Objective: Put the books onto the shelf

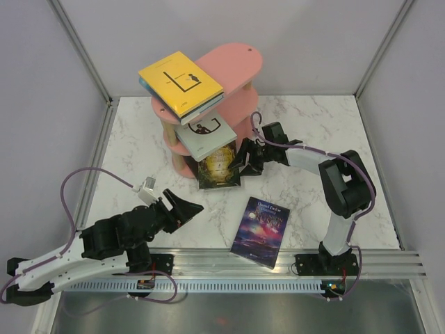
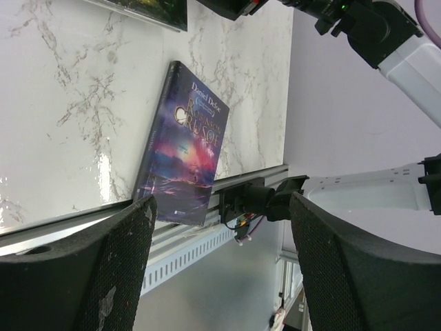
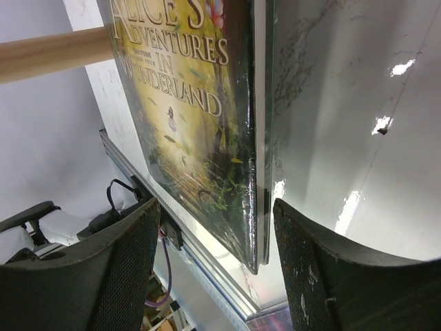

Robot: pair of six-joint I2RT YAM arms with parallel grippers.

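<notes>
Right gripper [image 3: 215,207], jaws apart around the Alice in Wonderland book [image 3: 193,124], should back straight off without dragging it away from the pink shelf [image 1: 236,59]; left gripper [image 2: 222,201] gapes empty.

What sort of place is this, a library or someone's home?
Probably a robotics lab test cell: a left arm and right arm are bolted to a metal rail edging a marble-look table, plain panel walls box it in, and a pink shelf holds a few books.

We've got white marble table [image 1: 139,146], grey veins. Aluminium rail [image 1: 208,259] along table's near edge, white slotted strip [image 1: 236,285] just outside it. Plain grey walls [image 1: 208,28] behind and beside table.
</notes>
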